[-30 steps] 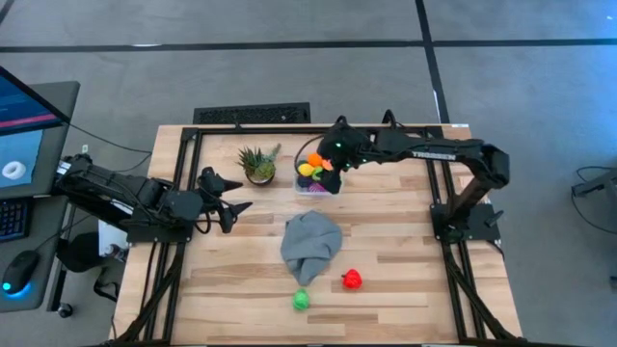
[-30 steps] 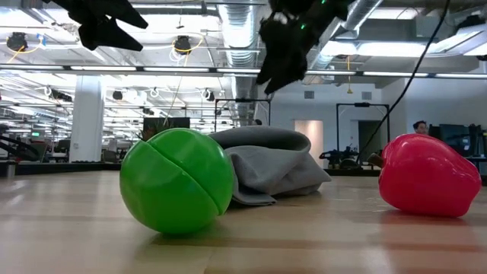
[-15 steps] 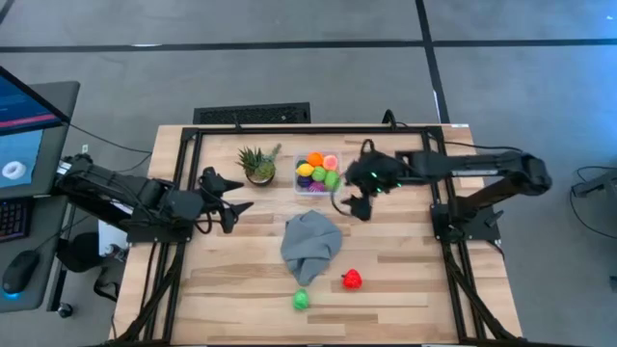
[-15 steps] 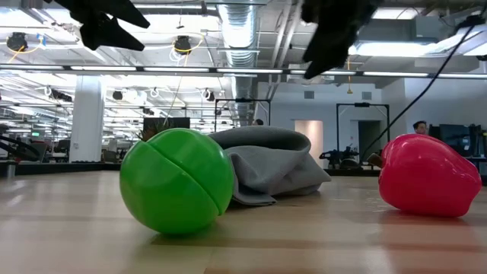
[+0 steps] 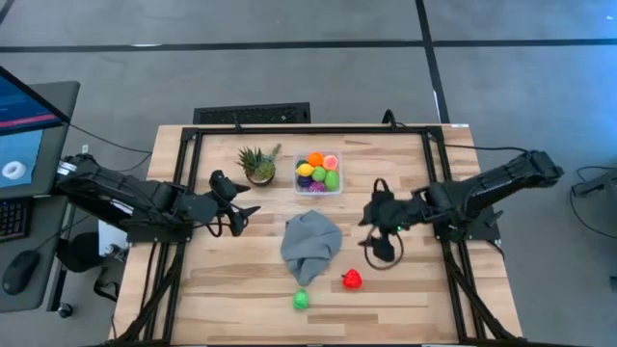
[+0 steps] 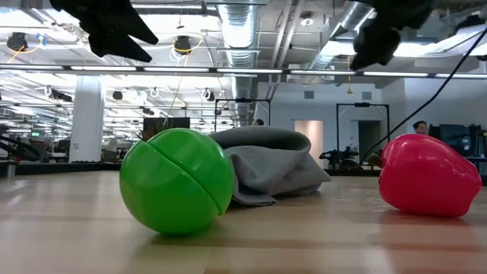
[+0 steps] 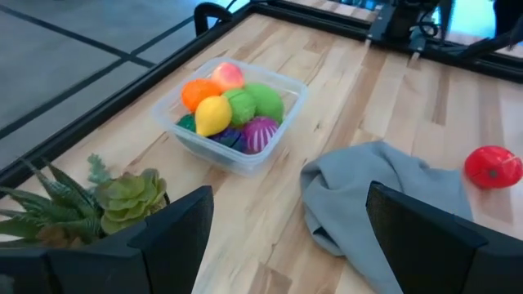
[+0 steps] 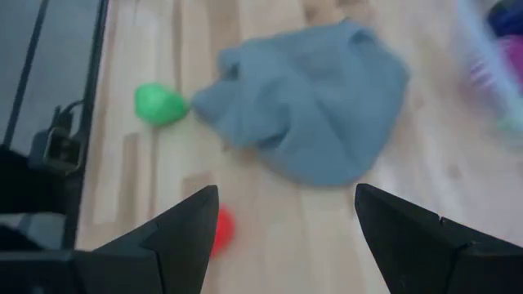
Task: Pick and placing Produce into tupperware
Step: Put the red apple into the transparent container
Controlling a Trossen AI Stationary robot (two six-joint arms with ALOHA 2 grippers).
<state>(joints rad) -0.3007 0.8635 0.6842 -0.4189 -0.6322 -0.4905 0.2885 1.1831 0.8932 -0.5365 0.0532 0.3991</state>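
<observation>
The clear square tupperware sits at the far middle of the table and holds several bright toy pieces. A green ball and a red piece lie on the wood near the near edge. My right gripper hovers open above the table, right of the grey cloth and just beyond the red piece. My left gripper is open in the air left of the cloth, pointing right.
A crumpled grey cloth lies mid-table between the tupperware and the two loose pieces. A spiky potted plant stands left of the tupperware. Black frame rails run along the table's left, right and far sides.
My right gripper has swung away from over the tupperware, toward the table's right and near edges, and now hovers beside the cloth above the red piece. My left gripper has edged slightly right. The produce and cloth have stayed put.
</observation>
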